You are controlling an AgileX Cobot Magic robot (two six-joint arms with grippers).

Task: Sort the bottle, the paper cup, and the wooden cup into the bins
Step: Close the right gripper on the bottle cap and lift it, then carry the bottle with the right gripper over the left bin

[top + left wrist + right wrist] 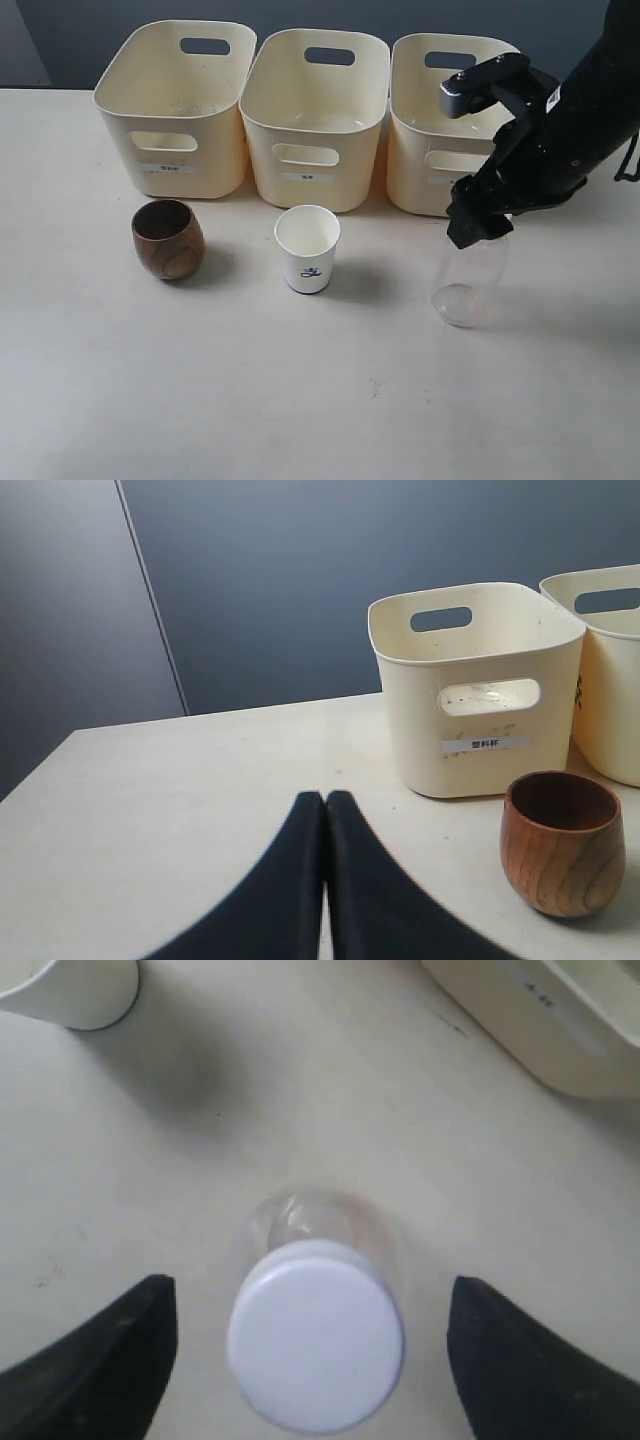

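Left gripper (326,810) with black fingers pressed together over pale tabletop (180,800); wooden cup (563,842) upright near cream bin (478,685) bearing front label (485,744); second bin (610,670) just beside at edge; dark wall (300,580) behind.

The exterior camera looks down over the three cream plastic tubs (315,115). The left wrist camera, low, faces them level; the right wrist camera looks straight down nearby.
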